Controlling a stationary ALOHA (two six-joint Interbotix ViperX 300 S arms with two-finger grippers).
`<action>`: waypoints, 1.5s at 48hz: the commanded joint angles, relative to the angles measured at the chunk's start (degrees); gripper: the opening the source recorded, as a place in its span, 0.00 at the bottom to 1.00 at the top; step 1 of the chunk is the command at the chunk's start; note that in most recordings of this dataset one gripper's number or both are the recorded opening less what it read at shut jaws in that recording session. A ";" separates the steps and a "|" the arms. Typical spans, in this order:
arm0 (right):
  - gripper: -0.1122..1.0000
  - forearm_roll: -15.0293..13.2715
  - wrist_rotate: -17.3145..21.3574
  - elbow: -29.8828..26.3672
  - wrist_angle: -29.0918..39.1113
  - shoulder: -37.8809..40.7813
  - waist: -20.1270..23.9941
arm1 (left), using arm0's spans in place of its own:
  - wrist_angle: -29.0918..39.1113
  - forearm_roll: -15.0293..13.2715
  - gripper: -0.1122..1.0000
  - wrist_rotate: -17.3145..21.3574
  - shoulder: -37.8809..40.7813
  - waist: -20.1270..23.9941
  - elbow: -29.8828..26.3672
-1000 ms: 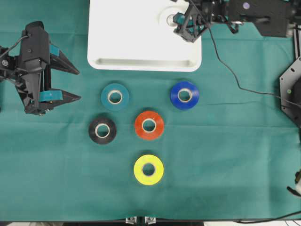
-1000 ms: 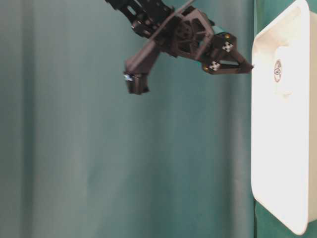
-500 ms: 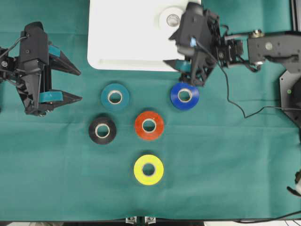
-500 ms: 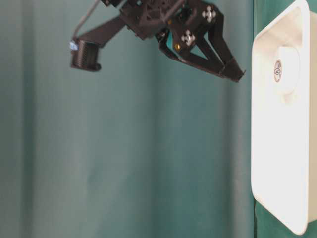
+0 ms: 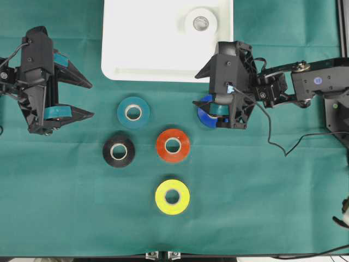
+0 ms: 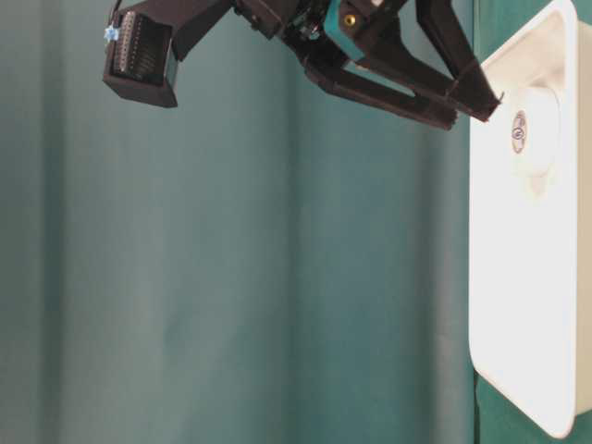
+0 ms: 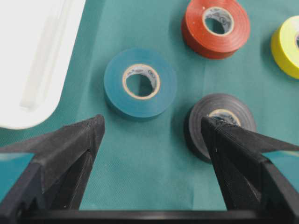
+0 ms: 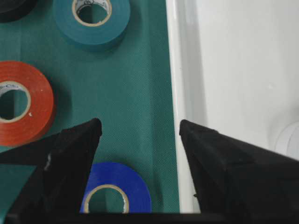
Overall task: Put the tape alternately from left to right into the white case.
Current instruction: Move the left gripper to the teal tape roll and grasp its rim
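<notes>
The white case lies at the back centre, with the white tape in its right corner. Teal tape, black tape, red-orange tape and yellow tape lie flat on the green cloth. My right gripper hovers open above the blue tape and hides part of it. In the right wrist view the blue tape lies just behind the empty fingertips of the right gripper. My left gripper stands open at the far left, empty, facing the teal tape.
The case's front rim runs close beside the right gripper's right finger. The black tape sits by the left gripper's right fingertip. Green cloth covers the whole table, and the right arm's cable trails over it.
My right gripper has left the case, where the white tape stays, and moved toward the front to hover above the blue tape. The left gripper has not moved.
</notes>
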 commanded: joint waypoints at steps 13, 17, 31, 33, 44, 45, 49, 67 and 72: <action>0.78 -0.18 0.26 -0.35 -0.26 -0.44 0.18 | -0.53 -0.09 0.82 -5.10 -0.09 -3.43 -1.14; 0.78 -0.18 0.26 -0.26 -0.53 0.00 0.18 | -0.53 -0.09 0.82 -7.73 0.00 -4.31 -0.88; 0.78 -0.18 0.26 -0.26 -0.62 0.88 0.18 | -0.88 -0.09 0.82 -12.04 1.05 -5.10 -0.88; 0.78 -0.18 0.26 -0.26 -0.62 0.88 0.18 | -1.14 -0.09 0.82 -12.39 2.20 -5.10 -1.14; 0.78 -0.09 0.26 -0.26 -0.62 0.97 0.09 | -0.88 -0.26 0.82 -16.26 10.55 -5.10 -5.54; 0.78 -0.18 0.26 -0.26 -0.53 0.97 0.18 | -0.79 -0.35 0.82 -17.40 11.25 -5.10 -6.06; 0.78 -0.18 0.26 -0.26 -0.35 0.97 0.09 | 0.79 -0.35 0.82 -23.47 14.15 -4.92 -8.70; 0.78 -0.18 0.09 0.00 -0.35 0.97 0.18 | 15.73 0.09 0.81 -41.57 22.68 -3.16 -16.08; 0.78 -0.18 -0.09 0.53 -0.53 0.97 0.18 | 16.44 0.09 0.81 -43.42 24.17 -2.20 -17.67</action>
